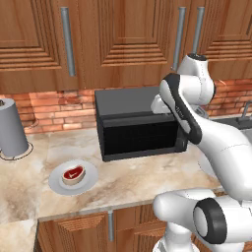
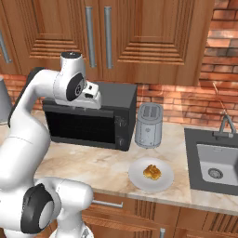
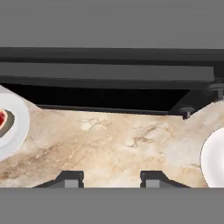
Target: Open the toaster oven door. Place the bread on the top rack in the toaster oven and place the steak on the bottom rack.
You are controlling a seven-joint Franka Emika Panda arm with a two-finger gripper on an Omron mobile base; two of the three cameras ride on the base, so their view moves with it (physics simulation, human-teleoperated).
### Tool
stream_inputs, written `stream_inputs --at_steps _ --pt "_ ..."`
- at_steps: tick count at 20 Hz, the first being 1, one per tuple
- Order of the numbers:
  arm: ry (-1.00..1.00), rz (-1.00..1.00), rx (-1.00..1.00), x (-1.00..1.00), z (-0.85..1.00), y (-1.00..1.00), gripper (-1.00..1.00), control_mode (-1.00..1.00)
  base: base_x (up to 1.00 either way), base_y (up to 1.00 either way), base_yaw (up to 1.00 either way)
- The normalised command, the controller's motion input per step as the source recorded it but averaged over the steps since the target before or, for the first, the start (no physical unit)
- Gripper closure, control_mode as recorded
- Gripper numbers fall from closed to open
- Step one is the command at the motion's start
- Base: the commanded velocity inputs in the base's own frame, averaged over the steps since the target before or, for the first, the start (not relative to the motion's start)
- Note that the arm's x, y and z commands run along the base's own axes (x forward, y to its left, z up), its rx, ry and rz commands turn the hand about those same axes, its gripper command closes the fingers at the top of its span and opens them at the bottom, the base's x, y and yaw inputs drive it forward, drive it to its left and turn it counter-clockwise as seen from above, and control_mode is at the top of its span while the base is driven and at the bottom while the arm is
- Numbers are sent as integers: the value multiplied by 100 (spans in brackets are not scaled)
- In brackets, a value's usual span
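Overhead, boxy black toaster oven [image 1: 135,123], dark glass toaster oven door [image 2: 81,126]

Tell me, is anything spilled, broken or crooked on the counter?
Nothing stands out. The steak sits on its plate, the bread on its plate, and the toaster oven door is shut and straight.
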Motion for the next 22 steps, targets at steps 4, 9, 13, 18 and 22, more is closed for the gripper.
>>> stream_inputs --at_steps 4,9,13,18,22 --pt "14 0 -19 7 -22 11 -100 -100 0 0 0" --pt "4 12 -39 1 -50 37 -100 -100 0 0 0" --pt "-12 20 -51 0 -12 22 -100 -100 0 0 0" --pt "-5 12 -47 24 0 2 -100 -100 0 0 0" --pt "-5 0 -37 54 0 2 -100 -100 0 0 0"
